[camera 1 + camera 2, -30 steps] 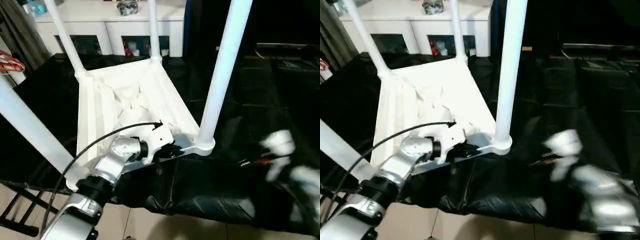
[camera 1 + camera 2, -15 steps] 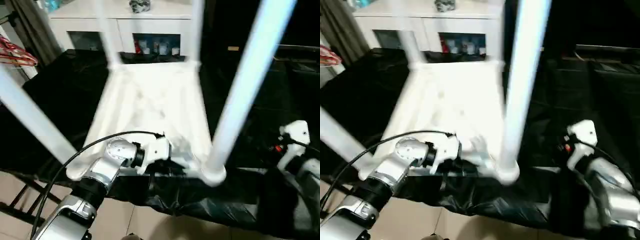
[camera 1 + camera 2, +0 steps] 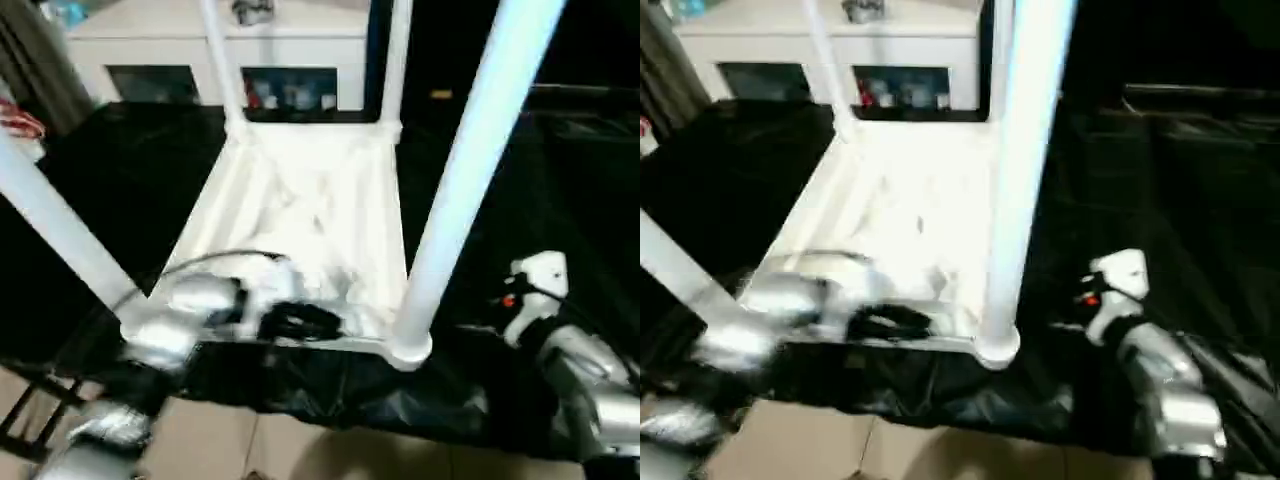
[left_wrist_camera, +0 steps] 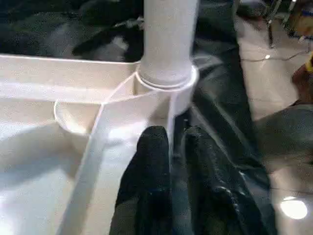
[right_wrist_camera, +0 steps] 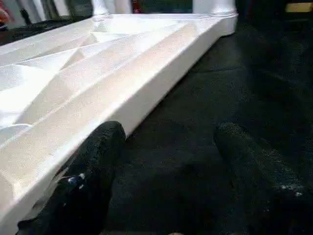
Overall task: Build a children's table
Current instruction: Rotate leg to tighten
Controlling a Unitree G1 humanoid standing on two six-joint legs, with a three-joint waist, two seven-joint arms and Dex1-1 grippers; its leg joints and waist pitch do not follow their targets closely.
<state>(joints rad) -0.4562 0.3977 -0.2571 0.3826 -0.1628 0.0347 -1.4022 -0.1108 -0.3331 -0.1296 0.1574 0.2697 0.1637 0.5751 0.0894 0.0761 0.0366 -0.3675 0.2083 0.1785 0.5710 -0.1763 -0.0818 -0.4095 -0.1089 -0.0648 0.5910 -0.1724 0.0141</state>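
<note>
Table (image 3: 300, 190) inverted, legs up; no readable writing, apparently.

A work surface draped in black plastic sheeting (image 3: 120, 180) spans the scene, its crinkled front edge hanging over a pale tiled floor (image 3: 300, 450). Behind it stands a white cabinet (image 3: 150, 45) with glass doors, small coloured items dimly visible inside and a dark object on its top. A grey curtain (image 3: 40, 70) hangs at the far left. In the left wrist view, a bright light reflection (image 4: 293, 208) gleams on the glossy floor.
</note>
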